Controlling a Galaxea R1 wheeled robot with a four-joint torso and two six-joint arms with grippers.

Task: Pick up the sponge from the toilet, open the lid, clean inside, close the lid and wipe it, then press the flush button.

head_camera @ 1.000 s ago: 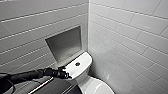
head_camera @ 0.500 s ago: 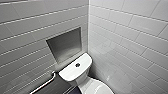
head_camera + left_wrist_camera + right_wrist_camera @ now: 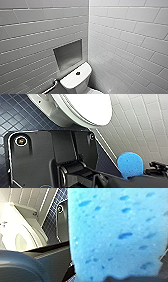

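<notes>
The right end effector [image 3: 130, 278] is clenched on the sponge [image 3: 115, 233] (held up in the air, apart from the toilet [image 3: 76, 80]). The lid [image 3: 87, 107] lies closed over the bowl. Whether the left end effector [image 3: 110, 181] is clenched or released, I cannot tell.

Bright blue sponge [image 3: 117, 233] with darker blue pores, glossy white toilet [image 3: 75, 81], pale grey brick-laid wall tiles [image 3: 125, 37], navy grid-tiled floor [image 3: 15, 111]

Bathroom: white toilet [image 3: 75, 80], tiled walls [image 3: 125, 37], recessed niche [image 3: 68, 54], grab bar [image 3: 51, 86].
</notes>
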